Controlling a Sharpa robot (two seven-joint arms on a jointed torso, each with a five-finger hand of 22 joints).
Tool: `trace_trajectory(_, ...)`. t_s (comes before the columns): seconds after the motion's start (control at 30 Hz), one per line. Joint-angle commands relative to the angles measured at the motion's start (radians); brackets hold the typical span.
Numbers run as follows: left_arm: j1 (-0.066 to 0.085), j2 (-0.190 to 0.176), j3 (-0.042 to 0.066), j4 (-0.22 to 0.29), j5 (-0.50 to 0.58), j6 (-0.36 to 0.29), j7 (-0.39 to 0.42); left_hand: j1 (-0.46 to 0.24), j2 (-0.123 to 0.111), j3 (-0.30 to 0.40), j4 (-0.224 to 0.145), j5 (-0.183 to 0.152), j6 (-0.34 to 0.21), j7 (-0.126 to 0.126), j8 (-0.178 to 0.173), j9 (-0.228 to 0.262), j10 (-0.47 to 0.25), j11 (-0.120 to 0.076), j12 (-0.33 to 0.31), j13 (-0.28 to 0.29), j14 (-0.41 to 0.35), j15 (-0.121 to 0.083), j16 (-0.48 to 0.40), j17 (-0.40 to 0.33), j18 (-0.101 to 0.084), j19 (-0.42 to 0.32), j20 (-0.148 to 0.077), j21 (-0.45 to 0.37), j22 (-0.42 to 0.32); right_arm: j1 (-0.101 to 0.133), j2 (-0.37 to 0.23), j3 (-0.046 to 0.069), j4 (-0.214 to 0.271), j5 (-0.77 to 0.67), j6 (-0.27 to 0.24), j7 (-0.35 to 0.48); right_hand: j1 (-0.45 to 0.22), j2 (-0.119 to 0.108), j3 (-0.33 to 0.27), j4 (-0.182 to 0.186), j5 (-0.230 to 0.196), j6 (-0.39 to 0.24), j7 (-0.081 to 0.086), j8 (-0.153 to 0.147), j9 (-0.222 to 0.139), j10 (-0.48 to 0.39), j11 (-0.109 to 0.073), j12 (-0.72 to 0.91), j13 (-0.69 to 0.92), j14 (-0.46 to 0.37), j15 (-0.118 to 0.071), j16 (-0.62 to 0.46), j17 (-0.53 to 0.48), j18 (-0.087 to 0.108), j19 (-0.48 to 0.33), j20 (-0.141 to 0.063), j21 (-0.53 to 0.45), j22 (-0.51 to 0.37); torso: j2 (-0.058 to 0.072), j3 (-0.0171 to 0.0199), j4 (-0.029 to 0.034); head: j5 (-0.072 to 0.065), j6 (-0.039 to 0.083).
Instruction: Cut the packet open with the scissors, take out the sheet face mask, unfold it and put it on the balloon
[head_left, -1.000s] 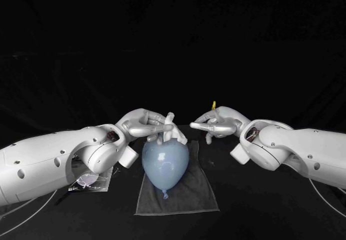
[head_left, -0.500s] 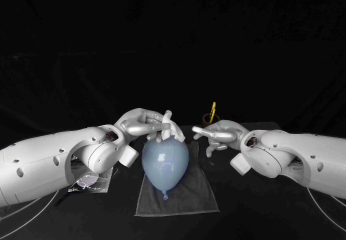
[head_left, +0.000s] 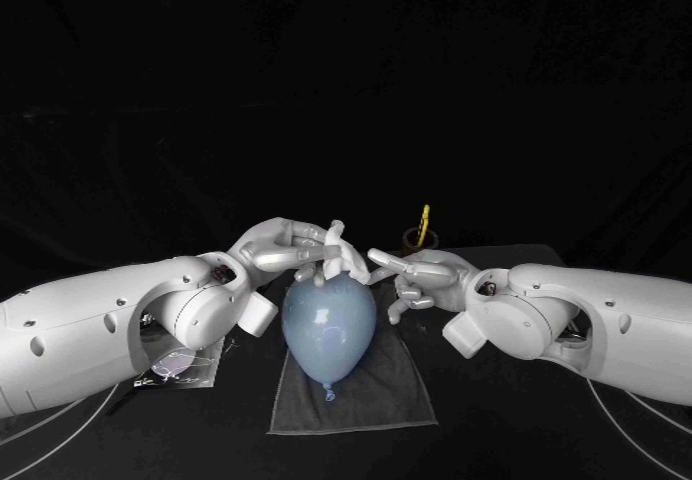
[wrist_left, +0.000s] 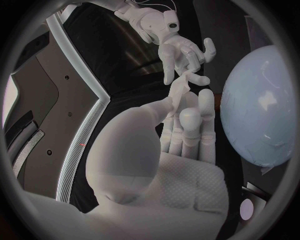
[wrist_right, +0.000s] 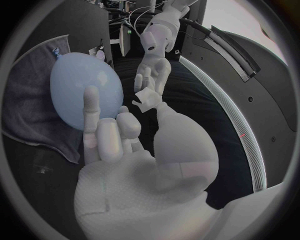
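A pale blue balloon (head_left: 330, 325) lies on a grey towel (head_left: 361, 390), knot toward me. Just behind its round end my left hand (head_left: 293, 249) pinches the folded white sheet mask (head_left: 338, 251), which sticks up from the fingers. The left wrist view shows the mask (wrist_left: 179, 93) between thumb and fingers, beside the balloon (wrist_left: 259, 112). My right hand (head_left: 410, 276) hovers close to the mask's right with fingers spread and nothing in it. Its thumb nearly reaches the mask (wrist_right: 145, 98) in the right wrist view; contact is unclear. Yellow-handled scissors (head_left: 426, 218) stand in a cup behind.
The cut packet (head_left: 182, 364) lies flat on the table under my left forearm, left of the towel. The dark cup (head_left: 420, 238) with the scissors stands just behind my right hand. Both forearms flank the balloon closely.
My right hand has moved left and a little down, from beside the cup to right next to the mask. The left hand has kept its hold on the mask in place.
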Motion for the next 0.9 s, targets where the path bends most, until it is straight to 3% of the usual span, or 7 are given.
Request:
trace_trajectory(0.03, 0.0, 0.003, 0.001, 0.004, 0.013, 0.036, 0.021, -0.008, -0.001, 0.007, 0.0, 0.002, -0.007, -0.001, 0.0, 0.034, -0.008, 0.0, 0.005, 0.001, -0.009, 0.0, -0.002, 0.001, 0.014, -0.007, 0.001, 0.005, 0.001, -0.001, 0.005, 0.001, 0.006, 0.078, 0.057, 0.093, 0.004, 0.013, -0.012, -0.001, -0.001, -0.004, 0.0, -0.003, -0.001, 0.008, 0.004, 0.017, 0.016, 0.004, 0.002, 0.01, 0.013, 0.018, -0.003, 0.008, -0.005, 0.001, 0.0, 0.0001, -0.0008, -0.001, 0.0)
trace_trajectory(0.33, 0.0, 0.005, 0.001, 0.007, 0.017, 0.042, 0.024, -0.011, -0.001, 0.01, -0.003, 0.002, -0.009, -0.001, 0.002, 0.036, -0.014, -0.001, 0.014, 0.007, -0.009, 0.0, 0.001, 0.002, 0.014, -0.008, 0.002, 0.006, 0.002, -0.002, 0.021, 0.001, 0.011, 0.103, 0.07, 0.148, 0.088, 0.037, -0.051, -0.009, -0.001, -0.005, 0.002, -0.007, 0.001, 0.017, 0.006, 0.053, 0.041, 0.009, 0.006, 0.031, 0.032, 0.018, -0.006, 0.012, 0.004, 0.01, 0.0, 0.0004, 0.0001, 0.0, 0.0)
trace_trajectory(0.5, 0.0, 0.006, 0.001, 0.009, 0.018, 0.048, 0.024, -0.011, -0.002, 0.011, -0.005, 0.002, -0.009, -0.001, 0.003, 0.038, -0.017, -0.001, 0.018, 0.011, -0.009, 0.0, 0.003, 0.004, 0.014, -0.008, 0.002, 0.006, 0.002, -0.002, 0.025, 0.001, 0.008, 0.108, 0.04, 0.168, 0.182, 0.07, -0.054, -0.033, -0.001, 0.018, -0.005, 0.003, 0.006, 0.042, 0.0, 0.09, 0.072, 0.032, 0.001, 0.052, 0.066, 0.02, 0.001, 0.01, 0.015, 0.02, 0.0, -0.0001, -0.0004, 0.0, 0.001)
trace_trajectory(0.63, 0.0, 0.005, 0.001, 0.01, 0.023, 0.051, 0.025, -0.011, -0.002, 0.011, -0.005, 0.002, -0.009, -0.001, 0.003, 0.038, -0.017, -0.001, 0.018, 0.011, -0.009, 0.0, 0.003, 0.004, 0.014, -0.008, 0.002, 0.006, 0.002, -0.002, 0.028, 0.001, 0.0, 0.112, -0.003, 0.183, 0.317, 0.129, -0.005, -0.093, 0.001, 0.068, -0.026, 0.027, 0.015, 0.07, -0.02, 0.12, 0.102, 0.057, -0.015, 0.07, 0.098, 0.022, 0.012, -0.001, 0.029, 0.03, 0.0, 0.0002, -0.0001, 0.001, 0.003)
trace_trajectory(0.73, 0.0, 0.004, 0.001, 0.011, 0.025, 0.051, 0.026, -0.013, -0.003, 0.012, -0.007, 0.002, -0.01, -0.001, 0.004, 0.039, -0.02, -0.001, 0.022, 0.014, -0.009, 0.0, 0.005, 0.005, 0.014, -0.009, 0.002, 0.007, 0.002, -0.002, 0.029, 0.001, -0.006, 0.113, -0.033, 0.19, 0.402, 0.16, 0.052, -0.148, 0.0, 0.097, -0.044, 0.041, 0.018, 0.085, -0.037, 0.135, 0.118, 0.073, -0.031, 0.079, 0.117, 0.023, 0.02, -0.015, 0.039, 0.038, 0.0, 0.0001, 0.0001, 0.001, 0.003)
trace_trajectory(0.8, 0.0, 0.003, 0.001, 0.011, 0.026, 0.051, 0.027, -0.013, -0.004, 0.012, -0.009, 0.002, -0.01, -0.001, 0.005, 0.04, -0.022, -0.001, 0.024, 0.015, -0.01, 0.0, 0.004, 0.004, 0.015, -0.009, 0.002, 0.007, 0.003, -0.002, 0.029, 0.001, -0.008, 0.112, -0.046, 0.193, 0.467, 0.175, 0.117, -0.212, 0.0, 0.124, -0.058, 0.06, 0.025, 0.103, -0.05, 0.15, 0.136, 0.088, -0.044, 0.087, 0.138, 0.023, 0.027, -0.028, 0.051, 0.047, 0.0, 0.0, -0.0002, 0.002, 0.004)
trace_trajectory(0.9, 0.0, 0.003, 0.001, 0.011, 0.026, 0.051, 0.026, -0.014, -0.005, 0.012, -0.01, 0.002, -0.009, -0.001, 0.006, 0.041, -0.024, -0.001, 0.027, 0.017, -0.01, 0.0, 0.005, 0.004, 0.015, -0.009, 0.002, 0.008, 0.003, -0.002, 0.029, 0.001, -0.009, 0.11, -0.058, 0.2, 0.469, 0.176, 0.198, -0.264, -0.001, 0.136, -0.059, 0.079, 0.035, 0.13, -0.056, 0.171, 0.162, 0.122, -0.052, 0.104, 0.186, 0.022, 0.041, -0.041, 0.075, 0.066, -0.001, -0.0001, -0.0005, 0.002, 0.005)
